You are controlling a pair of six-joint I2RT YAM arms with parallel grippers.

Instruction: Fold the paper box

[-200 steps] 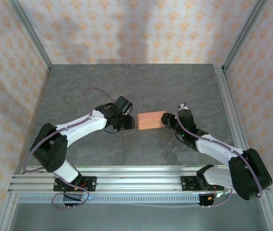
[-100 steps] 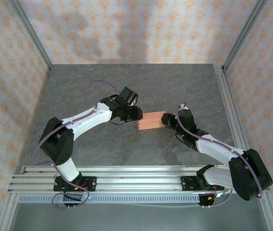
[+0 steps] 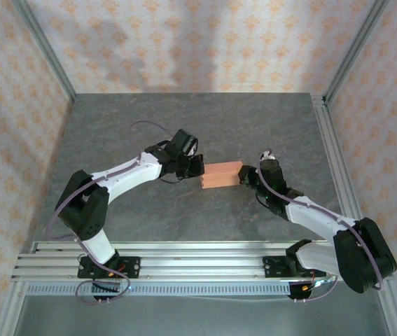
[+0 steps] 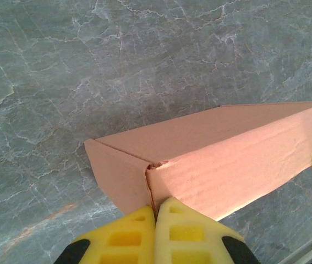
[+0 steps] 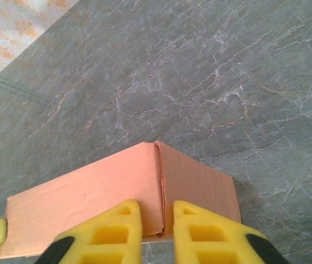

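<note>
Left gripper (image 4: 156, 213) I see pinched nearly closed on the paper box (image 4: 227, 159) corner seam, right gripper (image 5: 157, 214) narrowly parted astride its other end, grip I cannot confirm

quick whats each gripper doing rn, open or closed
Left gripper: closed, fingertips pressed against the near corner of the paper box.
Right gripper: slightly open, still closing, astride the paper box's end edge.

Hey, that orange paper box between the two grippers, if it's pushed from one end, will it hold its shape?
Probably light: the paper box is thin card, so it should slide on the smooth table rather than tip, being long and low. Likely crushable: its corner seam gapes slightly, so a hard push may buckle it.
</note>
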